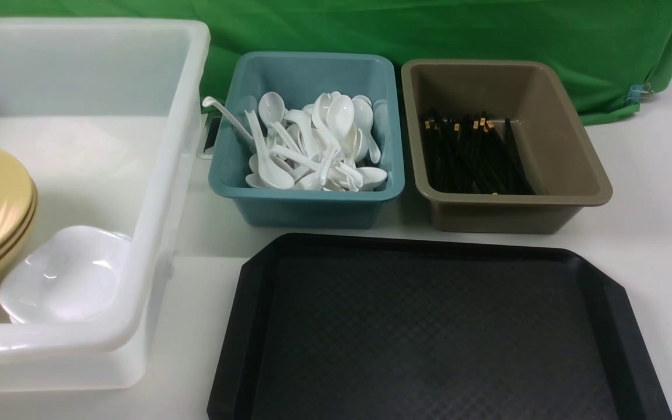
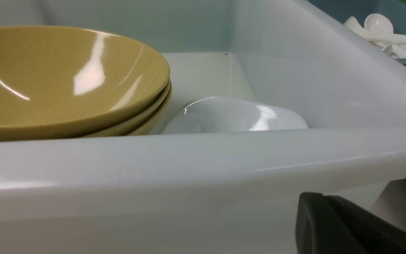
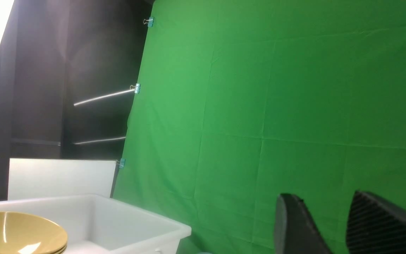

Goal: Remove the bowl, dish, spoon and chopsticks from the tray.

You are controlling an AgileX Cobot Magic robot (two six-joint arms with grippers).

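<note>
The right claw (image 3: 333, 225) has matte black fingers, one (image 3: 375, 218) with a finely ribbed inner pad.

White table (image 1: 657, 192) is carrying four items directly. Black tray (image 1: 429, 326) is sitting at lower centre of the front view. White tub (image 1: 155, 192) is occupying the left. Teal tub (image 1: 307, 204) and brown tub (image 1: 511, 213) are standing side by side above the tray.
</note>
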